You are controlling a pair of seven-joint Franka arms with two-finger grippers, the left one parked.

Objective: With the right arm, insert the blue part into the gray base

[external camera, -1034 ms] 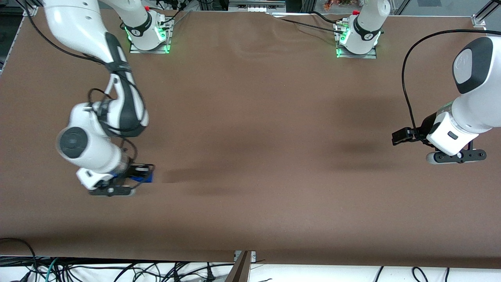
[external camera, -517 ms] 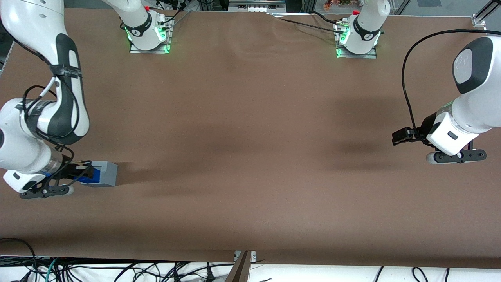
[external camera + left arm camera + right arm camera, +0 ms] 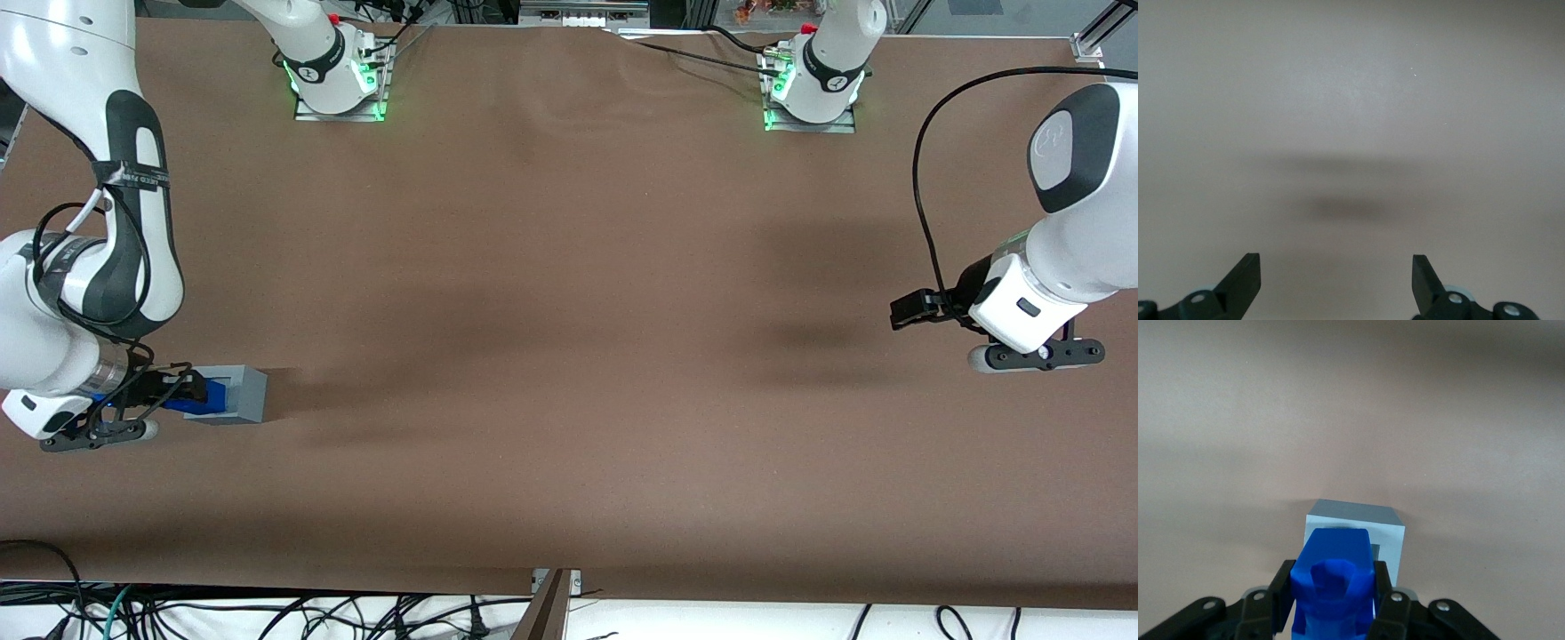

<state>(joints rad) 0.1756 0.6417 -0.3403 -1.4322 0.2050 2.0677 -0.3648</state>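
Blue part [image 3: 1333,587] is sitting clamped in the right arm's [image 3: 84,222] tool [image 3: 164,391], hanging above the gray base [image 3: 240,396] near the bench [image 3: 569,293] edge.

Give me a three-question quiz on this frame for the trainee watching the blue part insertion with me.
1. True or false: the gripper is shut on the blue part.
2. Is the blue part already seated in the gray base? A) yes, fully in the recess B) no, it is in the gripper above the base C) no, it lies on the table
3. Toward which arm's end of the brown table does the gray base stand?

Key
1. True: both fingers press its sides.
2. B.
3. The working arm's end.
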